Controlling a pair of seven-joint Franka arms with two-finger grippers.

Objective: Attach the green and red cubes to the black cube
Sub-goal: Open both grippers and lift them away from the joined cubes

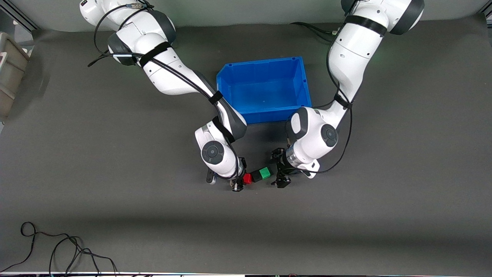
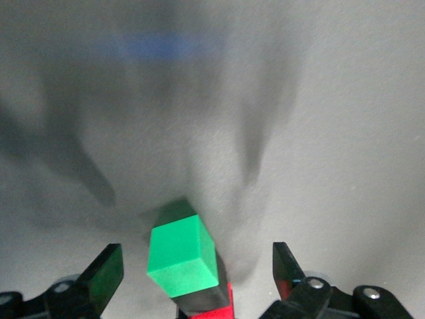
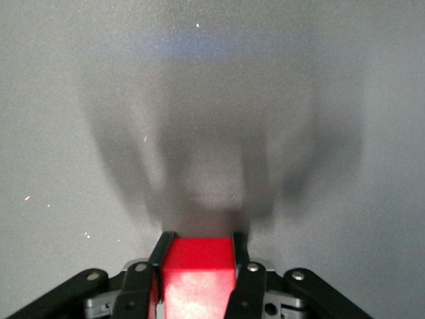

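A robotics lab — two white arms point(image 1: 161, 69) bolted along a grey-matted table point(image 1: 115, 200); loose cables point(image 1: 57, 246) trailing.

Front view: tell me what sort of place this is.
Most likely a robotics lab bench. Two white arms stand at a table covered in dark grey matting, with a blue bin, small coloured cubes and loose cables on it.

A dark grey mat point(image 1: 384, 200) covers the table, with a blue bin point(image 1: 265, 90), loose black cable point(image 1: 61, 250), and perhaps a beige crate point(image 1: 9, 73) at the edge.
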